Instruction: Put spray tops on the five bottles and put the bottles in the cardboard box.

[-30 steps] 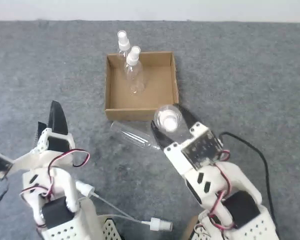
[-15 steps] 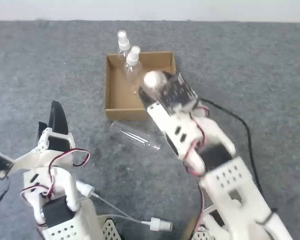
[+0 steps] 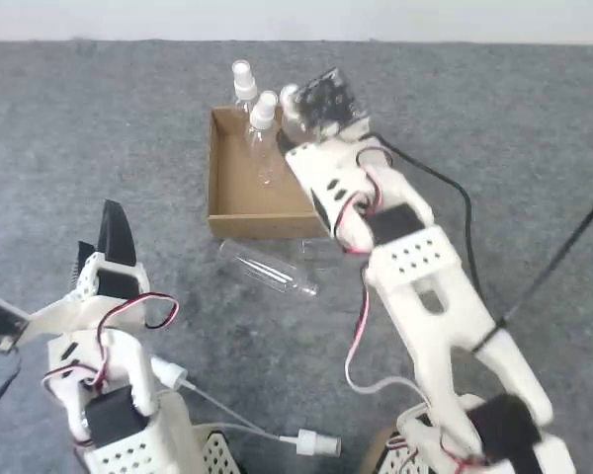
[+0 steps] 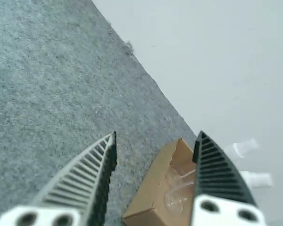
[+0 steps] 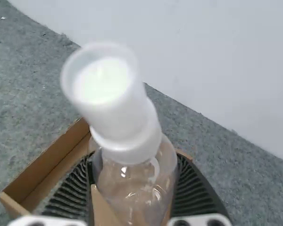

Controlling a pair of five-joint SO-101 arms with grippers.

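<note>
The open cardboard box (image 3: 229,202) holds two clear bottles with white spray tops, one (image 3: 244,83) at its back edge and one (image 3: 263,117) just in front of it. My right gripper (image 3: 298,117) is over the box's back right part, shut on a third capped bottle (image 5: 125,141), held upright above the box (image 5: 42,172). A bottle without a top (image 3: 268,269) lies on the carpet in front of the box. Two loose spray tops (image 3: 169,374) (image 3: 316,444) with thin tubes lie near the arm bases. My left gripper (image 3: 94,244) stands open over the carpet, front left of the box (image 4: 153,190).
Grey carpet (image 3: 494,138) surrounds the box, and a pale wall runs behind it. A black cable (image 3: 460,212) trails along the right arm. Bare carpet lies left and right of the box.
My right arm has swung from in front of the box up and over it to its back right part, carrying the capped bottle. The left arm has not moved.
</note>
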